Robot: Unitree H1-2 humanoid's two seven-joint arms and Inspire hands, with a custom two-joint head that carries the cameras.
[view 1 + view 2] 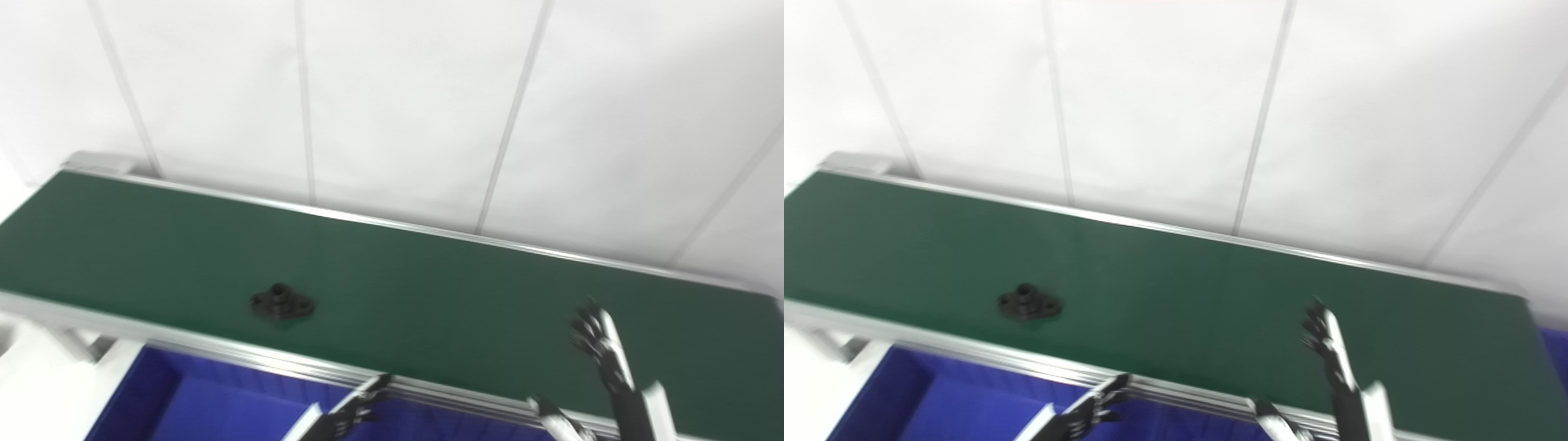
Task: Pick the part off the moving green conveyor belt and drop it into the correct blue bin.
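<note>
Part (282, 302): black, lying on green conveyor belt (429, 294) near its front rail, untouched. Right hand (597, 343) spread, empty, well right of part; left hand (355, 410) apparently spread over blue bin (202, 398). Step: approach; interception judged required.

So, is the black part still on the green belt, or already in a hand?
On the belt. The black part lies flat on the green belt, apart from the left hand and the right hand.
</note>
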